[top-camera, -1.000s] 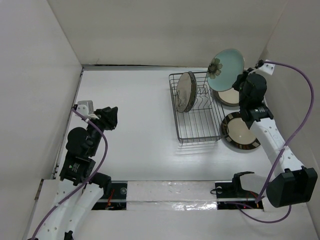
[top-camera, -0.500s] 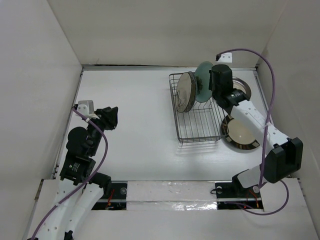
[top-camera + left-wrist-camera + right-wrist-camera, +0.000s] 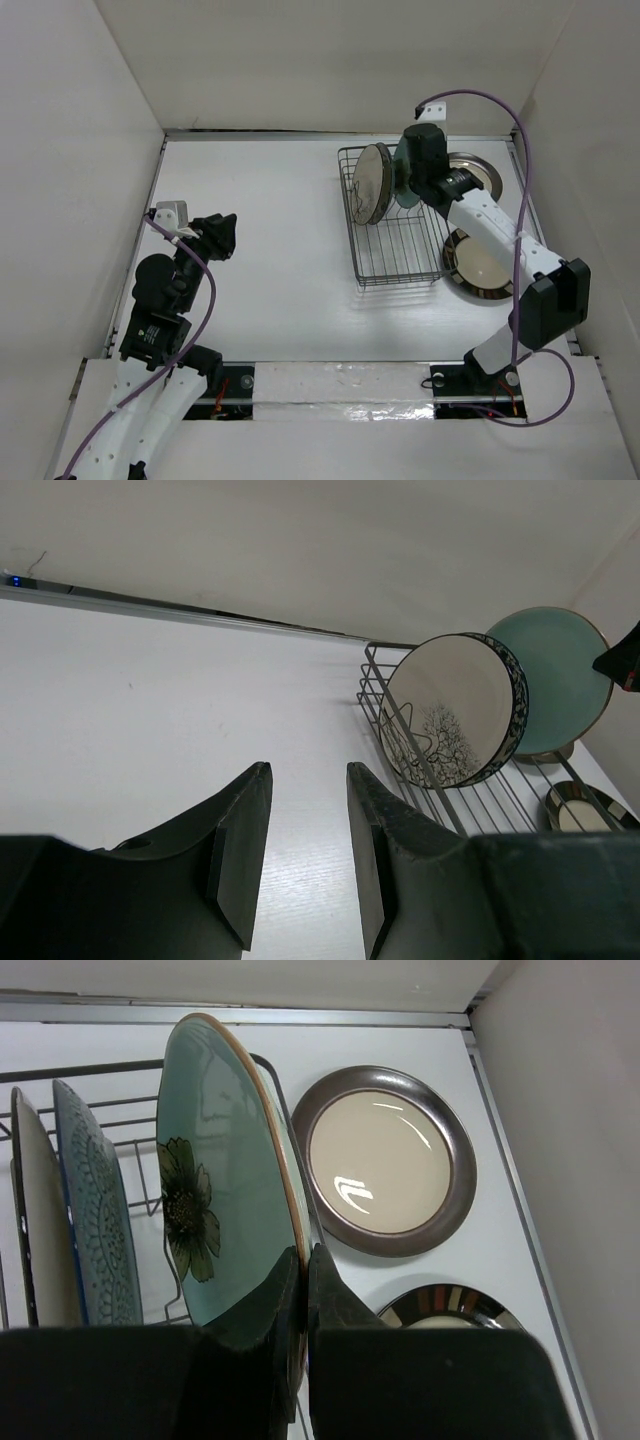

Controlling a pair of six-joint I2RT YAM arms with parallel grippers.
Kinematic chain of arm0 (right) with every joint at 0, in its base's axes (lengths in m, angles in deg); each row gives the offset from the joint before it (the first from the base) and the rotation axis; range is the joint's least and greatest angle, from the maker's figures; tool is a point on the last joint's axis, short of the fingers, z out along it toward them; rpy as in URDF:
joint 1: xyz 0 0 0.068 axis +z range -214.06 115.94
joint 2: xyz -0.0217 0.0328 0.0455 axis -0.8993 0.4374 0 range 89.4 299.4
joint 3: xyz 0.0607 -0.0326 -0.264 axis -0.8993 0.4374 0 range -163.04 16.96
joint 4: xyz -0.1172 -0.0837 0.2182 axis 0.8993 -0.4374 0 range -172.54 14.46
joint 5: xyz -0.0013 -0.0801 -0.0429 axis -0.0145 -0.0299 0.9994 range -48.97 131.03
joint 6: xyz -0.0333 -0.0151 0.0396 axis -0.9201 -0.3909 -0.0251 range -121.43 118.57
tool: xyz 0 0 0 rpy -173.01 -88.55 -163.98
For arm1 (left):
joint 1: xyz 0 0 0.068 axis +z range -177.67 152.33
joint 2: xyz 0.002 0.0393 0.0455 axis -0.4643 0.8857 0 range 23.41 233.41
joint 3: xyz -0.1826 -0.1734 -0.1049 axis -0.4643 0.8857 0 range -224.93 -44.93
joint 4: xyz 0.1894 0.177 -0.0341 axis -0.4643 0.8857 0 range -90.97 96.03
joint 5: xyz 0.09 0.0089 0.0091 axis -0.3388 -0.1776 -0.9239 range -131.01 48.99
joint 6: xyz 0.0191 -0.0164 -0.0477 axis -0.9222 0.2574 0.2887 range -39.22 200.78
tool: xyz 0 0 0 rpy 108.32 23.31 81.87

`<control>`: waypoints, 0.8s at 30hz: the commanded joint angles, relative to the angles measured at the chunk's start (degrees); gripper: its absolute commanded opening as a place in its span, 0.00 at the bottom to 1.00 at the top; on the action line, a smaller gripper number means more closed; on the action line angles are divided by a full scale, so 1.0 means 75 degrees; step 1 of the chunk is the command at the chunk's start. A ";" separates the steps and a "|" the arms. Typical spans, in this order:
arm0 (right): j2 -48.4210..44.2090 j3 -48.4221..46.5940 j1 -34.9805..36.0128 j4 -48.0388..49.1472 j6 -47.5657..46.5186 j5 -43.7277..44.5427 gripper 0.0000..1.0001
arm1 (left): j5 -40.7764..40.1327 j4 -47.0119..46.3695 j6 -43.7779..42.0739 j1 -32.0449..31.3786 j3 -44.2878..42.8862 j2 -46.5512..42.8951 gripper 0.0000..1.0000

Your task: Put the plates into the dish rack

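Observation:
The grey wire dish rack [image 3: 400, 262] stands at the back right. A cream tree-print plate [image 3: 372, 183] stands upright in it, also in the left wrist view [image 3: 450, 725]. A black-and-white patterned plate [image 3: 95, 1230] stands right behind it. My right gripper [image 3: 303, 1250] is shut on the rim of the pale green flower plate [image 3: 215, 1180] and holds it upright over the rack, next to the patterned plate. Two beige dark-rimmed plates lie flat on the table right of the rack, one at the back [image 3: 385, 1160] and one nearer [image 3: 483, 262]. My left gripper [image 3: 308, 770] is open and empty, far left of the rack.
White walls enclose the table on the left, back and right. The right wall is close to the beige plates. The right arm [image 3: 490, 225] reaches over the nearer beige plate. Its purple cable [image 3: 520, 170] loops above the back right corner.
My right arm has carried the green plate from above the back beige plate leftward over the rack, turning it upright beside the standing plates. The left arm has not moved.

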 commanded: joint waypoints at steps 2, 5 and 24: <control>0.0054 -0.0716 0.0289 0.0684 -0.0018 0.0328 0.00 | 0.0107 -0.0298 0.0036 -0.0021 0.0070 -0.0070 0.33; 0.0195 -0.0775 0.0372 0.0649 0.0006 0.0339 0.00 | 0.0049 -0.0310 0.0036 -0.0021 0.0082 -0.0106 0.33; 0.0219 -0.1537 0.0466 0.0286 -0.0193 0.0480 0.00 | 0.0061 -0.0333 0.0036 -0.0021 0.0070 -0.0071 0.33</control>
